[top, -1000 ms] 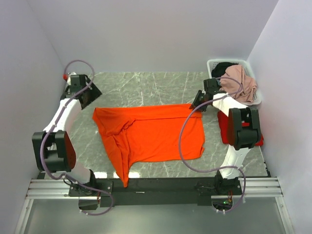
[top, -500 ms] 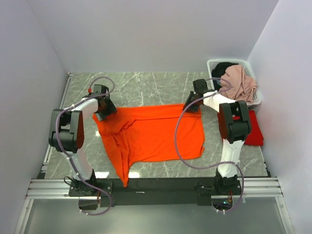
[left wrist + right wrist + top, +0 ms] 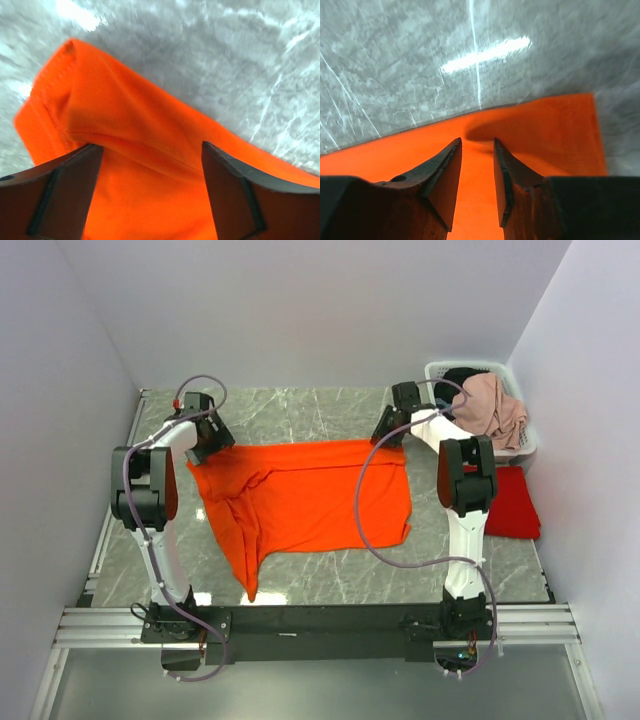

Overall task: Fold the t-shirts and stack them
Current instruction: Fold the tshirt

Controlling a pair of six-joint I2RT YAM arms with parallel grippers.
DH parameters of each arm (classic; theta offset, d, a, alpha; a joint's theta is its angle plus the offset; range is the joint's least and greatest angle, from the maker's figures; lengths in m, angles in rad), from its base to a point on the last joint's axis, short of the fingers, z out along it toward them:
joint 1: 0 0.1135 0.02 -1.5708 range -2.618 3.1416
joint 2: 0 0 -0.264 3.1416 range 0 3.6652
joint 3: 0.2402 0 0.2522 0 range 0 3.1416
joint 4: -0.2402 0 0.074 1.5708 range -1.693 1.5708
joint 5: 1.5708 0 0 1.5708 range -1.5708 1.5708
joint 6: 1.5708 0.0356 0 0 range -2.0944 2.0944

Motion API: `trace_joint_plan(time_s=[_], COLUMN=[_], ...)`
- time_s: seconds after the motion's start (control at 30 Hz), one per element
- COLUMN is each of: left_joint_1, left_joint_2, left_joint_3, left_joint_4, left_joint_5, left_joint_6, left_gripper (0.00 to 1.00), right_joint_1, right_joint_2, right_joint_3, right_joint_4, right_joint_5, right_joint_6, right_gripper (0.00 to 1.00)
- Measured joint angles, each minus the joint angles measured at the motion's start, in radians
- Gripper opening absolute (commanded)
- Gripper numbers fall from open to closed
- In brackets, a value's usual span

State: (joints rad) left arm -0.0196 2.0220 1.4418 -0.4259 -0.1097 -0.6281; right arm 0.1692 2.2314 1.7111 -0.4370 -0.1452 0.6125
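Note:
The bright orange t-shirt (image 3: 310, 495) lies spread on the marble table, with one sleeve trailing toward the near edge. My left gripper (image 3: 210, 445) is on its far left corner. In the left wrist view (image 3: 151, 145) the jaws stand wide apart with the orange cloth (image 3: 125, 110) under and between them. My right gripper (image 3: 389, 434) is at the far right corner. In the right wrist view (image 3: 477, 141) the jaws are nearly together, with a pucker of orange cloth (image 3: 545, 125) between the tips. The deeper red t-shirt (image 3: 512, 504) lies at the right, beyond the right arm.
A white laundry basket (image 3: 438, 371) holding pink and dark clothes stands at the far right corner. Walls close the left, far and right sides. Bare marble (image 3: 300, 410) shows beyond the shirt's far edge.
Both grippers moved toward the far wall. The orange t-shirt shifted that way with them, and its far edge now lies straighter. The left arm first swung in from the left onto the shirt's corner.

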Motion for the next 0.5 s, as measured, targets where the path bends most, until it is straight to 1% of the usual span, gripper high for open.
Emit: trace_joint_plan(time_s=[0.07,0.17,0.23,0.3,0.4,0.47,0.5], left_joint_1=[0.002,0.002,-0.010,-0.039,-0.140,-0.240,-0.298], left_joint_2=[0.002,-0.007,-0.036,-0.095,-0.234,-0.328,-0.366], left_joint_3=[0.018,0.040,0.036,0.014,-0.048,-0.097,-0.122], left_joint_4=[-0.013,-0.021,-0.033,-0.043,-0.054,-0.052,-0.051], left_joint_5=[-0.011,-0.026,-0.052,-0.098,-0.187,-0.242,-0.271], left_joint_6=[0.014,0.037,0.054,0.079,0.119,0.142,0.151], left_gripper=[0.91,0.93,0.91,0.89,0.81,0.78,0.74], right_joint_1=[-0.005,-0.010,-0.010,-0.005,0.019,0.051,0.070], right_joint_2=[0.001,-0.014,-0.055,-0.138,-0.309,-0.448,-0.511], right_joint_3=[0.018,0.028,-0.004,-0.070,-0.206,-0.306,-0.349], right_joint_4=[-0.014,-0.025,-0.028,-0.036,-0.030,-0.029,-0.024], right_joint_5=[0.001,-0.002,0.001,0.010,0.030,0.047,0.053], right_joint_6=[-0.020,-0.053,-0.079,-0.104,-0.133,-0.146,-0.153], right_gripper=[0.42,0.43,0.43,0.43,0.43,0.43,0.43])
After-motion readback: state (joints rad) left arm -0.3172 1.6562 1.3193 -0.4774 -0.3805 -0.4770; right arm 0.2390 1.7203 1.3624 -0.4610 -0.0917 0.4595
